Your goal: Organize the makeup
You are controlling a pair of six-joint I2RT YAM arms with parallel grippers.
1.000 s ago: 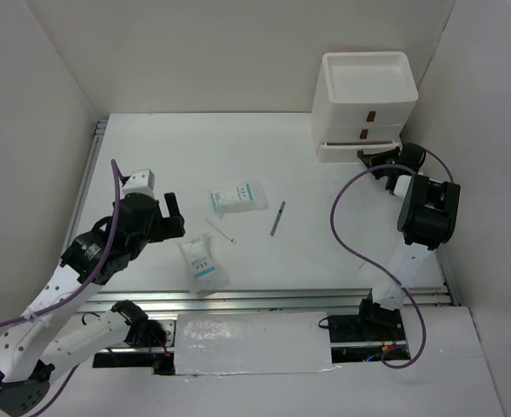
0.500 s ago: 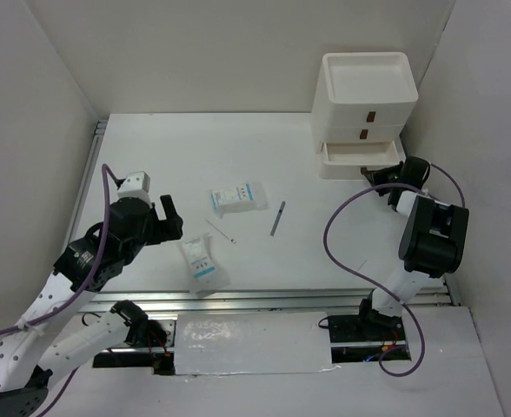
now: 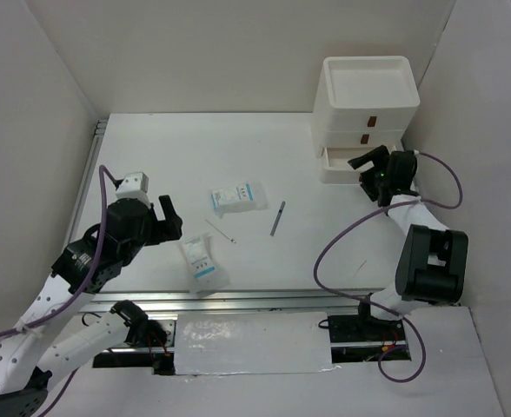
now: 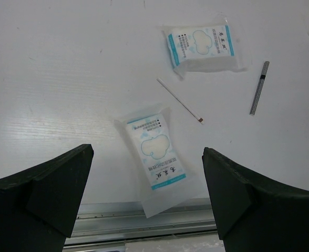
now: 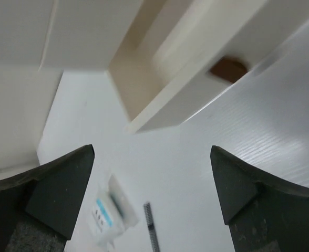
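Two white-and-blue printed sachets lie on the table, one further back [image 3: 238, 198] [image 4: 201, 46] and one near the front edge [image 3: 203, 263] [image 4: 157, 152]. A thin grey pencil [image 3: 278, 218] [image 4: 259, 88] lies to their right, and a thin white stick [image 3: 221, 231] [image 4: 179, 101] lies between them. My left gripper [image 3: 167, 217] [image 4: 146, 157] hovers open above the near sachet and holds nothing. My right gripper [image 3: 366, 165] [image 5: 152, 152] is open and empty, just in front of the pulled-out bottom drawer [image 3: 338, 162] [image 5: 160, 68]. In the right wrist view a sachet [image 5: 110, 212] and the pencil [image 5: 152, 231] appear blurred.
The white stacked drawer unit [image 3: 366, 104] stands at the back right, with brown handles [image 5: 228, 68] on its fronts and an open tray on top. White walls close in the left, back and right sides. A metal rail [image 4: 144, 223] runs along the table's near edge.
My right gripper was shut at the bottom drawer's handle, drew the drawer out, then opened and let go, turning to the left. My left arm shifted slightly, still open.
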